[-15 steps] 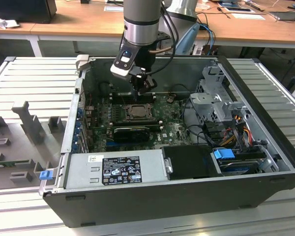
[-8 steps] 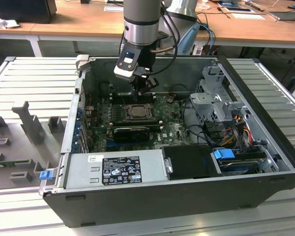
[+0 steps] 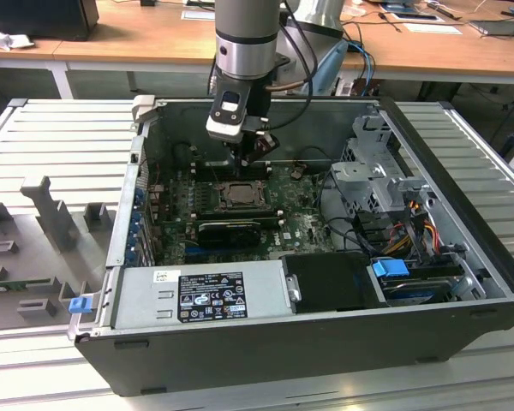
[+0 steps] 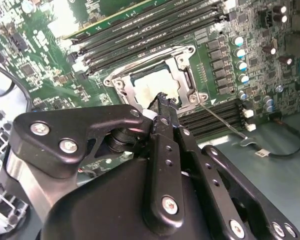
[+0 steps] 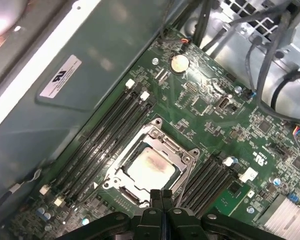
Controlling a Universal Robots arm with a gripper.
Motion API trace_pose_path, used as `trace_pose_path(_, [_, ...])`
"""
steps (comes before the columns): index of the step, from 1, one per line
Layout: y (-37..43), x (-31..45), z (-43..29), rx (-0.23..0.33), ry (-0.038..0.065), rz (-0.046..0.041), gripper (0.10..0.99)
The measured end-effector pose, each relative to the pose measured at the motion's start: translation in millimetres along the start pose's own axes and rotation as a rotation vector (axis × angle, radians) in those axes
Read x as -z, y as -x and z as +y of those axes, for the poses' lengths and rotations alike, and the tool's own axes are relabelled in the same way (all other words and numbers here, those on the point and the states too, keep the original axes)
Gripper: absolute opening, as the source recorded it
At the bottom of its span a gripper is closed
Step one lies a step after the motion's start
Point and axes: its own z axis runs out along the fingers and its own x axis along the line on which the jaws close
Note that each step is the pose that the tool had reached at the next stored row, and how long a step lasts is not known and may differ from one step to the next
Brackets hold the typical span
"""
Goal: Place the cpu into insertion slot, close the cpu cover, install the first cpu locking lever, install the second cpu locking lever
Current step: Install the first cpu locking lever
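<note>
The tool [image 4: 163, 98] has its 2 fingers closed against each other with nothing between them, so they make 1 narrow black tip. In the second wrist view that tip is at the edge of the cpu cover [image 4: 181, 75], touching it or just above it; I cannot tell which. The cover lies down over the insertion slot [image 5: 111, 183], and the cpu [image 5: 149, 167] is seated inside, its pale grey top showing through the cover's square opening. 1 thin locking lever [image 4: 222, 121] stands loose, angled away from the slot's corner across the nearby memory slots [image 4: 155, 30]. From this I judge the chip placed, the cover down or nearly so, and the levers not yet latched. To do this step well, the tip should bear on the metal frame only, never on the chip's top. It should push straight down, not sideways, since a slanted push could slide off onto the small parts of the green board [image 5: 210, 95] just beside the slot. The cover ought to lie flat on all 4 sides before any force goes on it; a lifted corner would suggest the chip is not sitting square. Further out, the board lies in the bottom of an open computer case [image 3: 265, 342] resting on a ribbed grey surface [image 3: 60, 137].
</note>
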Motion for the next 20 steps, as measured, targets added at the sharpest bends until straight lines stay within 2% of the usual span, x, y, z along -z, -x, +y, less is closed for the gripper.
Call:
trace_pose_path(4, [0.0,0.0,0.0,0.06,0.001,0.0006,0.106])
trace_pose_path(7, [0.0,-0.1,0.0,0.129,0.001,0.0013,0.106])
trace_pose_path(17, [-0.1,-0.1,-0.1,0.269,0.003,0.0028,0.106])
trace_pose_path(19, [-0.3,-0.4,-0.3,0.365,0.004,0.0038,0.106])
trace_pose_path(20, [-0.4,-0.4,-0.4,0.383,0.004,0.0039,0.106])
